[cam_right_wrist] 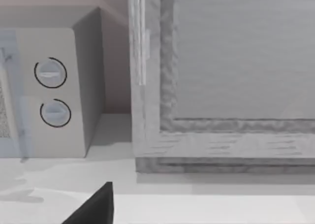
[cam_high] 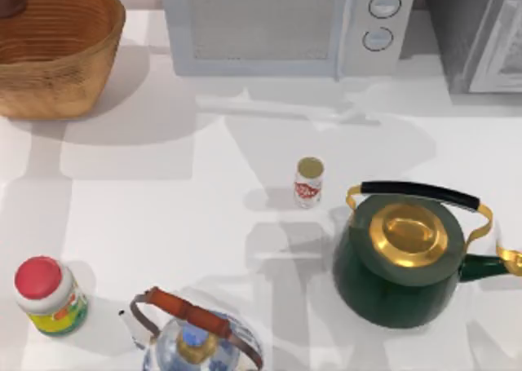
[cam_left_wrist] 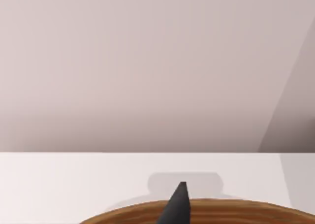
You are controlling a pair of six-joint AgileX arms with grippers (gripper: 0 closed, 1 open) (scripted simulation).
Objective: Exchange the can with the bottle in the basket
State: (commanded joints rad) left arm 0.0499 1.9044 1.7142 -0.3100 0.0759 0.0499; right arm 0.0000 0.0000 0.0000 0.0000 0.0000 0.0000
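From above: one can [cam_high: 309, 182] upright mid-tabletop [cam_high: 163, 216], well apart from one basket [cam_high: 57, 53] at far left; one brown object [cam_high: 10, 0] inside; two kettles [cam_high: 408, 257] [cam_high: 196, 342], one jar [cam_high: 49, 296], one microwave [cam_high: 281, 24].
Left wrist: basket rim [cam_left_wrist: 236, 211], one dark fingertip [cam_left_wrist: 178, 207]; jaws' state unclear.
Right wrist: microwave [cam_right_wrist: 49, 86], one dark fingertip [cam_right_wrist: 96, 209]; jaws' state unclear.

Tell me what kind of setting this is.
Most likely a rendered kitchen counter. A microwave with two dials stands at the back of the white table, two kettles sit near the front, the green kettle on the right, and a wicker basket is at the back left.
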